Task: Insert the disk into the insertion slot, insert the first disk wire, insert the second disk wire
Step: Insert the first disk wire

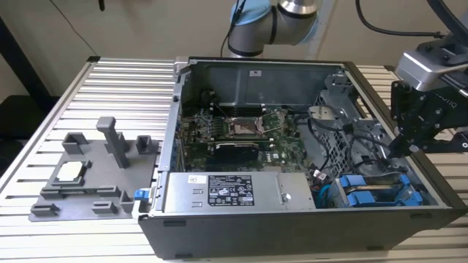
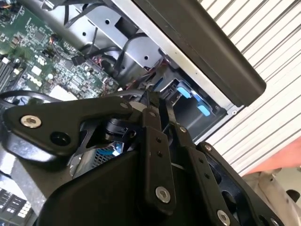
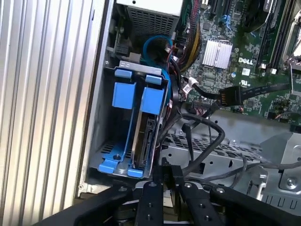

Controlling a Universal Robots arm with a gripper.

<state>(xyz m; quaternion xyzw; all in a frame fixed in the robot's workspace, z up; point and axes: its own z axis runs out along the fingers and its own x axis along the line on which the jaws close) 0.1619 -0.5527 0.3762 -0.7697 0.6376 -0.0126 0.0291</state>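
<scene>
1. My gripper (image 3: pixel 170 165) has its two fingers drawn together, with, as I judge, a black cable between them; in the exterior view, with the motherboard (image 1: pixel 234 131) as the dial's centre, it hangs at three o'clock, tips down, just inside the case wall (image 1: pixel 433 189).
2. Nearest to my tips is a tangle of loose black cables (image 3: pixel 207 136), looping over the perforated metal floor; I judge that none of them reaches the drive's connector edge.
3. Just beyond them is the disk (image 3: pixel 146 134); it stands on edge in its blue frame inside the insertion slot (image 3: pixel 141 66), at about four o'clock on that dial; so I judge the first step done and the wires not yet plugged.
4. Beside the disk, touching or nearly so, stands the other blue carrier (image 3: pixel 123 96); I see no drive in it.
5. Farther out are the power supply (image 1: pixel 230 190) at six o'clock and a grey fixture (image 1: pixel 87 175) on the table at nine.
6. Risks, as I judge them: shut fingers coming down could snag or pin another cable loop; the case wall is close enough to strike; a push on the connector edge could bend it; the twin blue carriers invite a mix-up.
</scene>
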